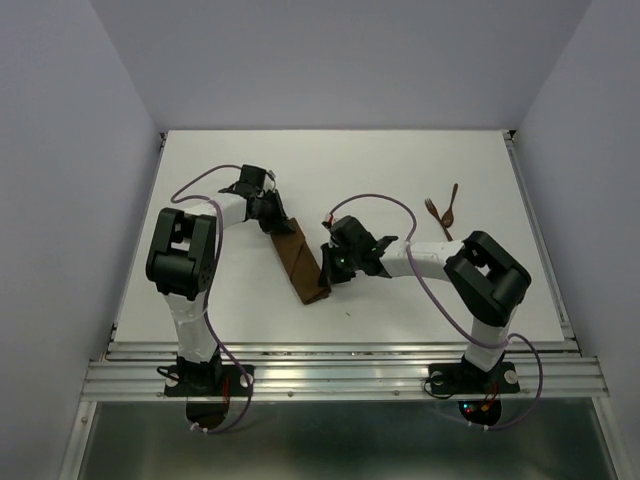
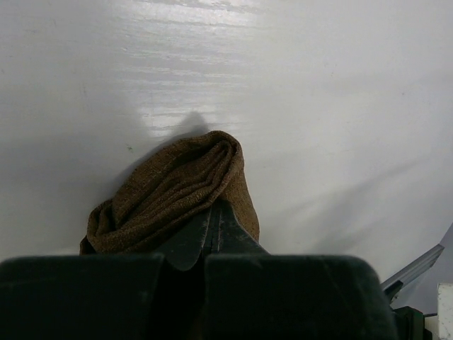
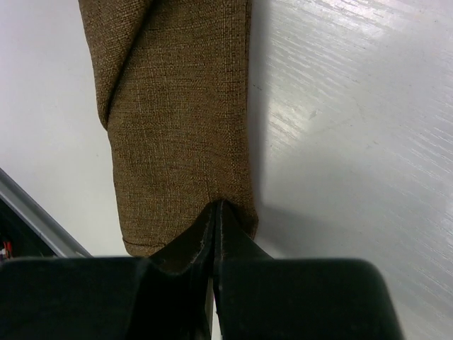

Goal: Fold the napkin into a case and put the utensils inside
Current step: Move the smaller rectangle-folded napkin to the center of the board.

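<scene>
The dark brown napkin (image 1: 298, 258) lies on the white table (image 1: 400, 160) as a narrow layered strip, placed diagonally between the 2 arms. The left gripper (image 1: 268, 213) is at the far end of the strip and the right gripper (image 1: 330, 272) is at the near end. In each wrist view the 2 fingers are pressed together with cloth pinched at the tips, so both claws are clamped on the napkin, each on its own short end. At the left end the cloth is bunched in soft rolls. At the right end it is flatter, with a fold line running along the strip.

The fork (image 1: 433, 212) and the spoon (image 1: 452, 203) lie close together on the table to the right, well apart from the napkin, and nothing touches them.

I judge the cloth to be light and soft, with no stiffness: it will sag, and the layers can slide open if only 1 layer is taken. The woven surface looks rough, so it should not slip easily from the pads. The best hold is at the short ends, with all layers together between the fingers. The utensils look thin, light and rigid, and each is better taken at the middle of its handle.
</scene>
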You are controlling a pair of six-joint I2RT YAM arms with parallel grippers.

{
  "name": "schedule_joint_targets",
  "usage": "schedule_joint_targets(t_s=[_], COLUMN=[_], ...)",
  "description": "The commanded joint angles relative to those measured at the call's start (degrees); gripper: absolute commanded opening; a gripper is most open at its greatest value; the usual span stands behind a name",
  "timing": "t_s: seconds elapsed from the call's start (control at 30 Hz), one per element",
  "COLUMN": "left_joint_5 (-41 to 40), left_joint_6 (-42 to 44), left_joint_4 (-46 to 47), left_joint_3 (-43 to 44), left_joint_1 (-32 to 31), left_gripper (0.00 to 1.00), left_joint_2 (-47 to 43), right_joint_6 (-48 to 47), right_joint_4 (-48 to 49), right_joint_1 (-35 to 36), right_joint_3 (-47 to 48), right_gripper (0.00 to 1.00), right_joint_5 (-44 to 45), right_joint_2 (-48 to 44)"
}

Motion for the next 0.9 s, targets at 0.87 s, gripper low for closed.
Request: schedule_joint_targets(t_s=[0.87], left_joint_5=[-4.83], left_joint_6=[-0.52], left_joint_4=[-0.87], left_joint_3=[-5.84], left_joint_1=[1.91], left_gripper=[0.00], left_joint_2=[-3.28], right_joint_6=[-0.80], right_joint_4=[-1.75], right_joint_1=[3.16], right_joint_3=[-2.93], right_gripper=[0.01], right_joint_5=[0.16], right_joint_2=[-1.09])
